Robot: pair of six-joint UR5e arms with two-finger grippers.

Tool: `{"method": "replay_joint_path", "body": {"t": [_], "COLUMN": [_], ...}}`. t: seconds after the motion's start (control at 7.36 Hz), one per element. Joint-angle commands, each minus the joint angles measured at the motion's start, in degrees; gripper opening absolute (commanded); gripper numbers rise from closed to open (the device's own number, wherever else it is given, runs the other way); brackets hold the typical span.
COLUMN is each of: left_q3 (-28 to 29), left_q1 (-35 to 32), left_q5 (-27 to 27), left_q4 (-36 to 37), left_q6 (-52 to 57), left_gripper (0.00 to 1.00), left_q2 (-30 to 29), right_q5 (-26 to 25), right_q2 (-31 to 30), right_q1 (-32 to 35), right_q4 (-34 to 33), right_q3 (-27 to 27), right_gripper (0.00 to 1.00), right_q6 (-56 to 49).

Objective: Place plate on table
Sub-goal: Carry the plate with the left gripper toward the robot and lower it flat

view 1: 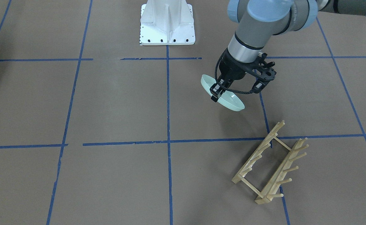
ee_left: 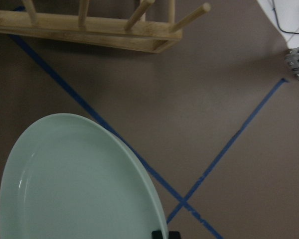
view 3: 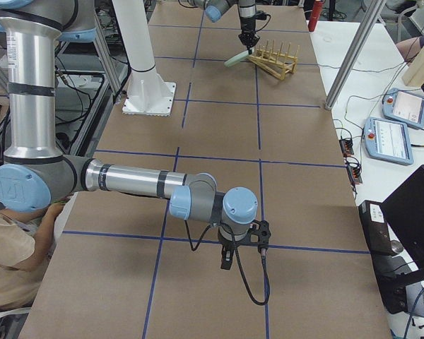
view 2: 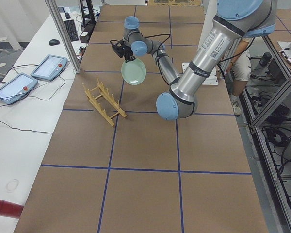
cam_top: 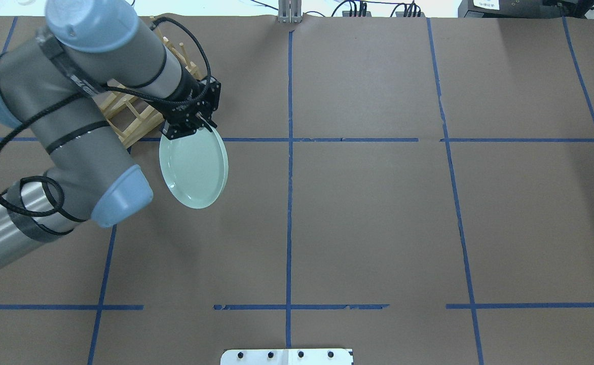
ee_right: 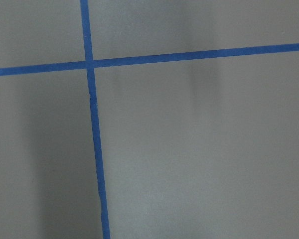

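**Plate held tilted above the table, pinched at its rim by the left gripper**

The pale mint-green plate (cam_top: 194,170) hangs in the air over the brown table (cam_top: 378,228), clear of the surface and tilted, its hollow face turned up toward the overhead camera. It sits in the left part of the table, just beside the wooden peg rack (view 1: 270,162) on the side nearer the robot, and is apart from the rack. In the overhead view a blue tape line (cam_top: 327,139) runs beneath its far edge.

The left gripper (view 1: 215,93) has its two fingers closed on the plate's rim at the edge nearest the rack, so the rest of the plate slopes away below the wrist. The rack stands on the table with its pegs pointing up.

The white robot base (view 1: 167,25) stands at the table's near edge. The right gripper (view 3: 226,260) points down over the opposite end of the table, well apart from the plate, and only the side view shows it, so whether its fingers are spread or together cannot be told
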Motion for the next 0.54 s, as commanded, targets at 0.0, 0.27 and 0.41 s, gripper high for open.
{"method": "replay_joint_path", "body": {"t": [0.0, 0.27, 0.41], "left_q3": [6.14, 14.06, 15.75], "left_q1": [5.07, 7.88, 9.55], "left_q5": [4.07, 4.51, 4.61], "left_q4": [14.34, 16.5, 16.59], "left_q6": [7.45, 15.61, 20.02], "left_gripper": [0.0, 0.0, 0.0], "left_q2": [-6.48, -10.12, -10.74], "right_q5": [0.0, 0.0, 0.0], "right_q2": [0.0, 0.0, 0.0], "right_q1": [0.0, 0.0, 0.0], "right_q4": [0.0, 0.0, 0.0], "right_q3": [0.0, 0.0, 0.0], "right_gripper": [1.0, 1.0, 1.0], "right_q6": [0.0, 0.0, 0.0]}}
